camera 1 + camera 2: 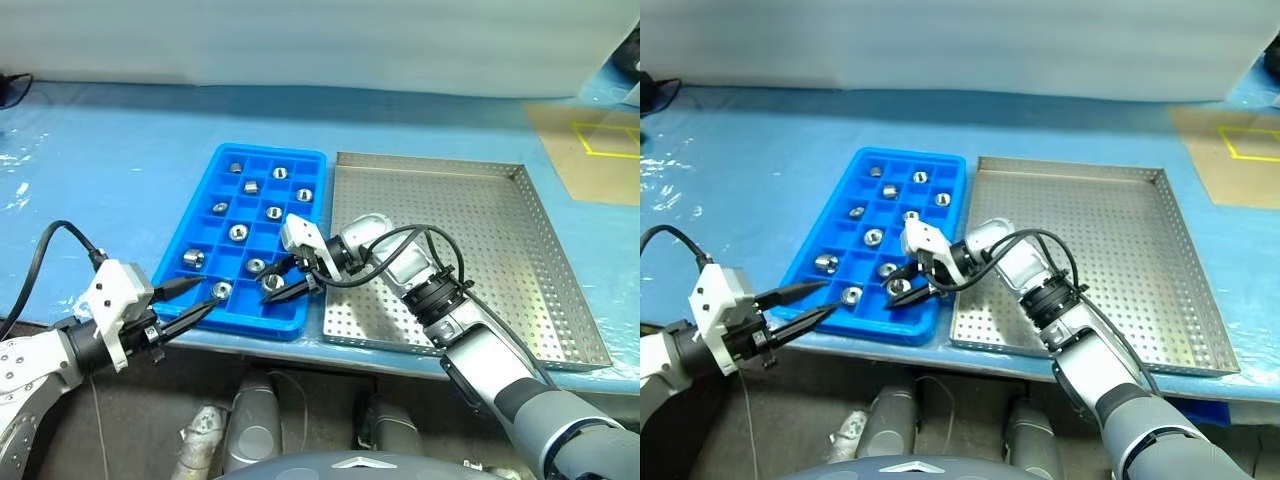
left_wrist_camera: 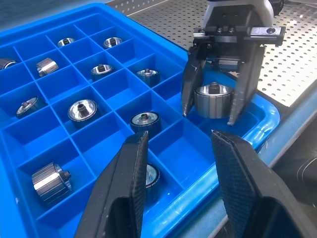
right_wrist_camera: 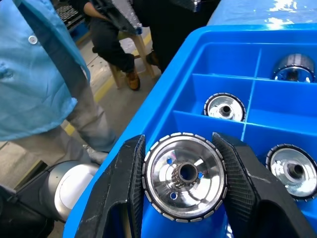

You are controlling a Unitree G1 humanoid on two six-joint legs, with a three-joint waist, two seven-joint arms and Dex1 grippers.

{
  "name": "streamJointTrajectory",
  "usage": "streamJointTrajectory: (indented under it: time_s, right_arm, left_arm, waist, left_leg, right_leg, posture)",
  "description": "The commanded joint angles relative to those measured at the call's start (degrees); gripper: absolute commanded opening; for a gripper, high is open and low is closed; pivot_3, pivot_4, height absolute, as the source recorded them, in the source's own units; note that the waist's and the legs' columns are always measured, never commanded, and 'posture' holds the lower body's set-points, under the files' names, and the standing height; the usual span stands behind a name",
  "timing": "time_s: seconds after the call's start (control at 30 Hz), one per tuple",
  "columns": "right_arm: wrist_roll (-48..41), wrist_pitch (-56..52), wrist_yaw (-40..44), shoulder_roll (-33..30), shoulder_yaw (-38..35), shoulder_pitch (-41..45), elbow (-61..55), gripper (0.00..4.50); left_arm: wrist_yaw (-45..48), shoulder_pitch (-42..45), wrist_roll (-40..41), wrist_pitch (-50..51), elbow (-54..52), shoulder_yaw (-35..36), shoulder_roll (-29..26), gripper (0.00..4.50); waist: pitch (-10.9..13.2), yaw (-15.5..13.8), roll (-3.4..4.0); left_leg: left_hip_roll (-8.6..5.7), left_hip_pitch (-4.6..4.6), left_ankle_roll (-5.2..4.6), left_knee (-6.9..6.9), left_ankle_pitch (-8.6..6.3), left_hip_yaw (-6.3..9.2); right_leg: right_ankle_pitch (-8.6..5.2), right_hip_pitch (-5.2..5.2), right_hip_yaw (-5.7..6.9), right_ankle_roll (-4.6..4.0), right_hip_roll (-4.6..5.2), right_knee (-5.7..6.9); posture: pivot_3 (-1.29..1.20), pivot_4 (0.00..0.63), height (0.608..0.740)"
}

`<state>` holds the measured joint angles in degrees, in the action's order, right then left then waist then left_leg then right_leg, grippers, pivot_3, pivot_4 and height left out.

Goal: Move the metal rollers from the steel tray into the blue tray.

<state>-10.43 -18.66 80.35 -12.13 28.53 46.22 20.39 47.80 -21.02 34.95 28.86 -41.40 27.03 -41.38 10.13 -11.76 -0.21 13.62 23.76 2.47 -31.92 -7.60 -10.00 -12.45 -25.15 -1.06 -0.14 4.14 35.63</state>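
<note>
A: Your right gripper point(image 2: 213, 101) pinches a metal roller point(image 2: 213, 100) over the blue tray's point(image 1: 205, 175) corner cell, at 6 o'clock of the tray. Let go off-centre and it could clip a divider and tip.

B: Left gripper point(image 1: 205, 298)?

A: Open, empty, at the tray's near edge — close enough to bump. Steel tray point(image 1: 480, 170) at 3 o'clock looks cleared. Blue table cover; person seated past the edge.

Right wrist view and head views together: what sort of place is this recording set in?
Probably a factory or workshop bench: a bright blue compartmented plastic tray holding small ribbed metal rollers, a perforated square steel tray beside it, and a person in a blue work coat nearby.
</note>
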Motion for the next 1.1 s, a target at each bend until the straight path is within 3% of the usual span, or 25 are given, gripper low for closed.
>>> streamJointTrajectory:
  time_s: [0.03,0.13,0.37,0.53,0.63,0.9,1.1]
  right_arm:
    - [-0.38,0.53,2.21,-1.34,-0.32,-0.78,-1.06,3.33]
    - [1.3,-0.02,-1.71,-1.17,-1.29,-0.6,-0.27,4.41]
    - [1.47,-0.97,-6.58,-3.48,-4.28,-2.5,-3.69,4.41]
    - [-0.21,-6.14,-13.93,-6.72,-11.21,-3.59,-9.14,4.41]
    - [-1.12,-10.64,-19.18,-10.31,-16.89,-6.63,-15.7,4.41]
    - [-2.83,-20.03,-31.52,-15.95,-28.49,-18.17,-31.53,4.41]
    - [-4.51,-25.15,-38.72,-15.81,-33.45,-26.06,-41.14,4.41]
  left_arm:
    - [0.03,1.79,0.48,-0.89,-0.09,-0.5,-0.83,2.14]
    - [0.7,4.25,0.2,-1.25,1.55,-2.67,-1.26,2.14]
    - [4.16,14.36,-1.41,-3.21,9.43,-9.57,-2.73,2.14]
    - [9.41,27.56,-4.56,-6.99,20.75,-18.48,-1.59,2.14]
    - [14.1,38.66,-7.88,-11.33,31.58,-25.25,1.58,2.14]
    - [22.96,56.08,-13.6,-20.62,53.4,-34.33,11.48,2.14]
    - [26.78,62.68,-16.34,-26.12,64.86,-36.04,16.98,2.14]
  waist:
    - [-0.01,-0.22,0.0]
    - [-0.01,-0.01,0.0]
    - [-0.03,0.49,0.0]
    - [-0.06,2.02,-0.01]
    - [-0.08,3.49,-0.04]
    - [-0.12,8.83,-0.09]
    - [-0.12,11.78,-0.1]
  left_leg:
    - [-0.01,0.0,0.0,0.0,0.0,0.0]
    - [-0.01,-0.03,0.02,0.0,0.01,0.0]
    - [0.0,-0.06,0.16,-0.03,0.1,-0.01]
    - [-0.02,-0.06,0.22,-0.3,0.14,-0.03]
    - [-0.1,-0.13,0.44,-0.3,0.28,-0.07]
    - [0.0,-0.17,0.53,-0.3,0.35,-0.1]
    - [0.02,-0.37,0.41,-0.33,0.29,-0.28]
  right_leg:
    - [0.0,0.01,0.0,0.0,0.0,0.0]
    - [0.0,0.02,-0.01,0.01,0.0,0.02]
    - [0.15,0.0,-0.03,-0.23,-0.05,0.09]
    - [0.23,0.1,-0.07,-0.26,-0.01,0.2]
    - [0.28,0.2,-0.13,-0.24,0.02,0.19]
    - [0.36,0.16,-0.31,-0.26,-0.23,0.15]
    - [0.37,0.21,-0.6,-0.28,-0.34,0.13]
  posture:
    - [0.37,0.15,0.74]
    - [0.32,0.15,0.74]
    - [0.16,0.15,0.74]
    - [-0.02,0.15,0.74]
    - [-0.12,0.15,0.74]
    - [-0.37,0.15,0.74]
    - [-0.47,0.15,0.74]
